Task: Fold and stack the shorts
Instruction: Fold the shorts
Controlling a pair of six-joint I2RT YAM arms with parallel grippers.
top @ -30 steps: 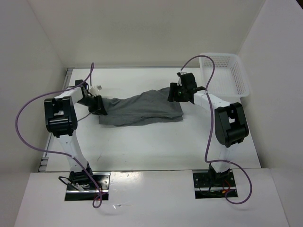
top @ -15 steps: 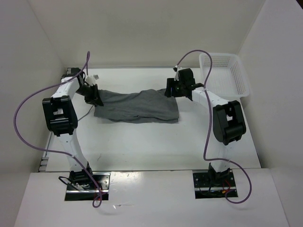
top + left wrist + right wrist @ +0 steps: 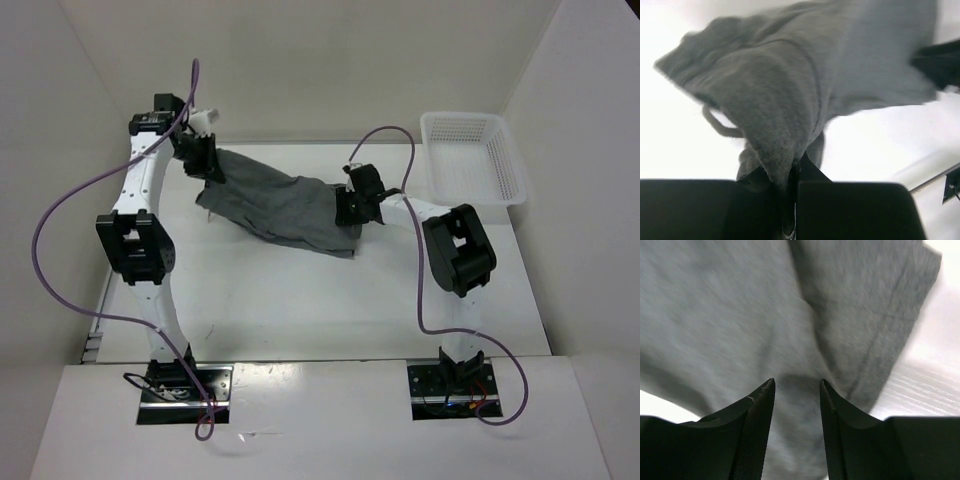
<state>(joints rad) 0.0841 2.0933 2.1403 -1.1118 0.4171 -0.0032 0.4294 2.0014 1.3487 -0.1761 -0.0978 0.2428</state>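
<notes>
The grey shorts (image 3: 285, 205) hang stretched from the far left down to the table's middle. My left gripper (image 3: 207, 160) is raised near the back wall and shut on one end of the shorts; in the left wrist view the fabric (image 3: 790, 95) is pinched between the closed jaws of that gripper (image 3: 790, 175). My right gripper (image 3: 348, 207) sits at the other, lower end of the shorts. In the right wrist view its jaws (image 3: 796, 385) stand apart, with grey fabric (image 3: 740, 315) spread beneath them and in the gap.
A white mesh basket (image 3: 478, 155) stands at the back right. White walls close in the table (image 3: 300, 300) at the back and both sides. Purple cables loop over both arms.
My left gripper has lifted its end of the shorts up and toward the back wall. My right gripper has moved left and nearer. The shorts now slant instead of lying flat.
</notes>
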